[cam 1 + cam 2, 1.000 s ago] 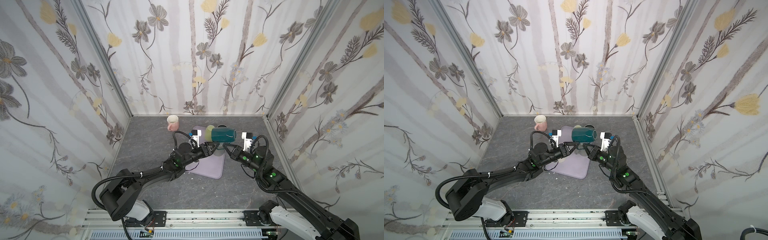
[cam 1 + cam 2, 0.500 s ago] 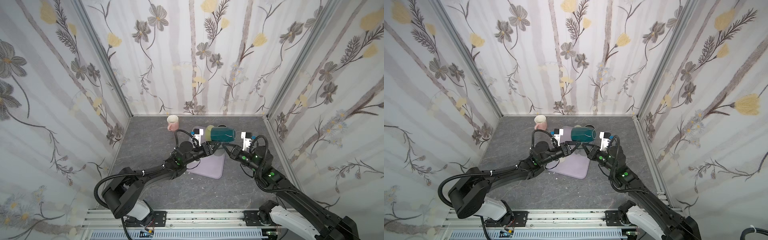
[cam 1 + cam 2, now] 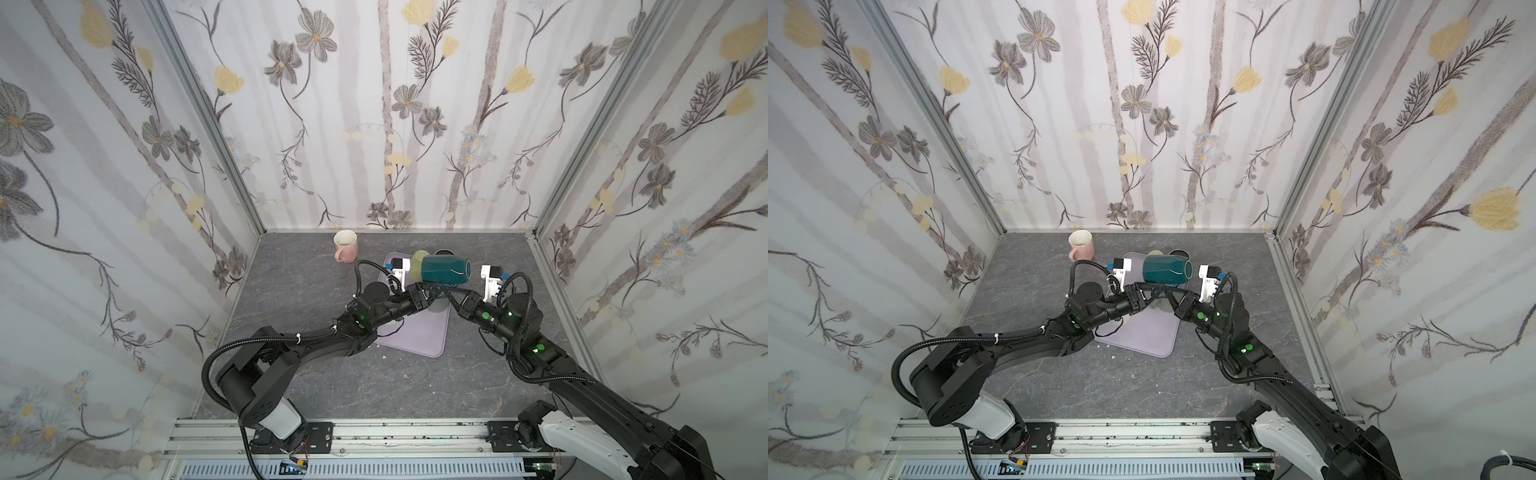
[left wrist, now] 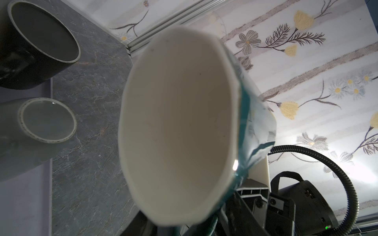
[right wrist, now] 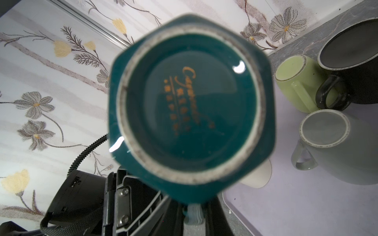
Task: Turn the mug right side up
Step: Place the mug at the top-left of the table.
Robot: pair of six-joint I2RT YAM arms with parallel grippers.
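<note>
The teal mug (image 3: 440,269) hangs sideways above the purple mat (image 3: 419,336), right hand (image 3: 452,293) clamped on its handle; whether the left hand (image 3: 431,290) grips, I cannot tell.

Black arms (image 3: 316,349), corrugated cables (image 3: 226,356), green lights (image 3: 538,348)

Gold cursive script stands on the underside of the teal mug (image 5: 190,102), in the right wrist view. Only a leading C reads; the rest is blurred.

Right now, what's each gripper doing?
Left gripper: under the teal mug, cannot tell whether open or closed.
Right gripper: closed, holding the teal mug.
</note>
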